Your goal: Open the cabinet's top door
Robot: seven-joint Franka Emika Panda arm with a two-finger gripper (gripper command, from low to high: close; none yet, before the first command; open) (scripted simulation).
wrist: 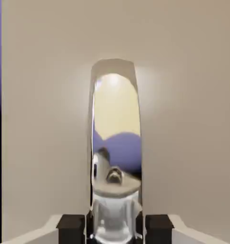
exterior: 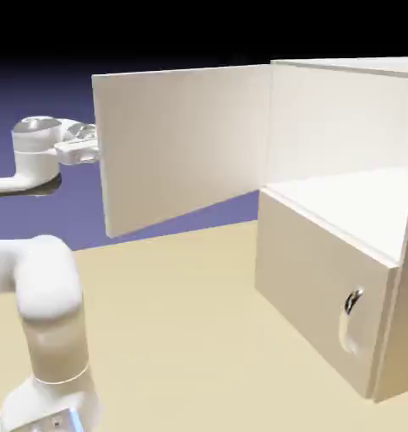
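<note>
White and jointed, the arm [exterior: 53, 283] occupies the foreground at the exterior view's left, above the tan table [exterior: 182, 329]. At the exterior view's right stands the beige cabinet [exterior: 403, 337]; its lower panel [exterior: 312, 278] sits flush in the front, with a small curved silver handle [exterior: 349, 325].

Above it, the top door [exterior: 186, 148] is swung well out, exposing the pale upper compartment [exterior: 346, 126]. The door stands upright, joined to the cabinet along its vertical hinge edge, and extends toward the exterior view's left. Its free edge is the side away from the cabinet and is also upright. The plain inner face shows here; whether the door is longer in height or width cannot be told, owing to the slant.

Beyond the free edge, the hand [exterior: 78, 150] reaches the door's far, outer side. In the hand view, the gripper [wrist: 115, 229] is pinching the long silver handle [wrist: 115, 119], one fingertip on either flank. The long axis of that handle runs up and down the hand view, parallel to the door edge seen at its left, and is therefore upright on the door. Farthest back is the blue-violet backdrop [exterior: 38, 93]
</note>
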